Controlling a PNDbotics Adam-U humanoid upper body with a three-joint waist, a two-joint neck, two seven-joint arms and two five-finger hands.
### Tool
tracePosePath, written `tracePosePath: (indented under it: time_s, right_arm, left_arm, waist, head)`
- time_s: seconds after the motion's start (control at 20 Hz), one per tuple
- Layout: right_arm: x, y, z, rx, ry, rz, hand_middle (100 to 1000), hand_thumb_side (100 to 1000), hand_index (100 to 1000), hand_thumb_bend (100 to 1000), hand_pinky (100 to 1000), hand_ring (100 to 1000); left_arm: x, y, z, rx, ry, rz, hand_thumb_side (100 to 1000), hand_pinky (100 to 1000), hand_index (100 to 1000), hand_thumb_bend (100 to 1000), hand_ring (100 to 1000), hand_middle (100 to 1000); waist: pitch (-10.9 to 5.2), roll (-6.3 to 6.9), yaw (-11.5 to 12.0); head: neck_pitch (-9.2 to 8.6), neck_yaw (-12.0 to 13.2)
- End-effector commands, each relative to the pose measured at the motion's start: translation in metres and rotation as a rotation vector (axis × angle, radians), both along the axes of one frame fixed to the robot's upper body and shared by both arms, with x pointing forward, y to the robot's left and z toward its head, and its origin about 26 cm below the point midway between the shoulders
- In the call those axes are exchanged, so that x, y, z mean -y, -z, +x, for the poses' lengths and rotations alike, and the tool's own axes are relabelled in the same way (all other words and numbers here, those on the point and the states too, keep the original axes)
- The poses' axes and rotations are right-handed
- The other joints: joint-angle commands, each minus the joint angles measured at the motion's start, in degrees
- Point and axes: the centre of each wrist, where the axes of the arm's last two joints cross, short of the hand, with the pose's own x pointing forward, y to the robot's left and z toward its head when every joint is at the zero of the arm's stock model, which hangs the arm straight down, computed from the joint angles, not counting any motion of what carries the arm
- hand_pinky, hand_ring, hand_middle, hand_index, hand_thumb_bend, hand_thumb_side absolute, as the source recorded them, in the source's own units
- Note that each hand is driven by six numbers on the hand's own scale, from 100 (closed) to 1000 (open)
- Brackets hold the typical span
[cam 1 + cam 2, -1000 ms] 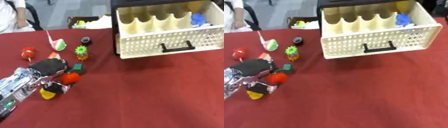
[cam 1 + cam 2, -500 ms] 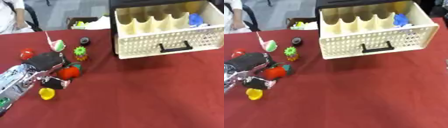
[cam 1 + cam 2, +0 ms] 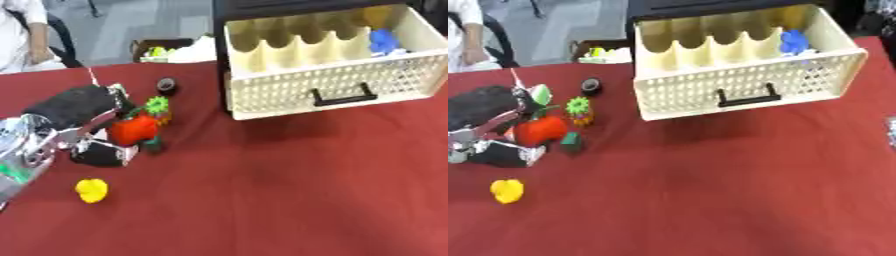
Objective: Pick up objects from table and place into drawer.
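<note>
On the left side of the red counter [image 3: 289, 190], the robot's left hand [image 3: 83, 125] comes in from the left edge with its fingers and thumb curled round a red-orange toy [image 3: 133, 131], pinching it between the upper black part of the hand and the lower fingers. The toy is lifted well clear of the counter. Beyond the held toy stands a small green spiky piece [image 3: 157, 105] on an orange base, on the counter, clear of the raised toy. A small dark green block [image 3: 570, 142] lies just in front of the toy on the counter. A white and green object [image 3: 539, 94] shows just behind the hand, partly hidden. A short black cylinder [image 3: 167, 86] stands farther back, apart from the cluster. Nearer the viewer, a yellow toy [image 3: 92, 190] lies alone on the counter, well apart from the hand.

The cream lattice drawer [image 3: 337, 87] stands pulled out at the far right of the counter, its black handle [image 3: 343, 95] facing forward, with scalloped dividers inside along its back. A blue object [image 3: 382, 41] lies in its right rear corner. A bit of the right hand shows at the right edge of the right eye view.
</note>
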Motion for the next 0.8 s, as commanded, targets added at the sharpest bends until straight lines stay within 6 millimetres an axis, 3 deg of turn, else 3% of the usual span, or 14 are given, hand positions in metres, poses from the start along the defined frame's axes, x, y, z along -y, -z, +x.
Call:
tracePosePath:
  time_s: [0.05,0.35,0.8]
  right_arm:
    - [0.003,-0.011,-0.003,0.026,0.005,-0.010,406,453,757,100,454,467]
    - [0.004,-0.014,-0.003,0.030,0.001,-0.005,407,449,756,100,454,468]
    - [0.003,-0.018,-0.003,0.039,-0.011,0.002,407,445,754,100,452,469]
  left_arm:
    - [-0.004,-0.030,-0.011,0.087,0.004,-0.018,290,100,456,100,228,268]
    - [0.007,-0.059,-0.013,0.157,0.033,-0.062,281,100,456,100,226,266]
    - [0.024,-0.088,0.019,0.204,0.040,-0.153,260,100,454,100,219,263]
  waist:
    - [-1.40,-0.11,0.0]
    - [-1.69,0.31,0.0]
    - [-1.93,0.87,-0.8]
  head:
    - [-0.24,-0.4]
    - [-0.18,-0.6]
    - [-0.64,0.1]
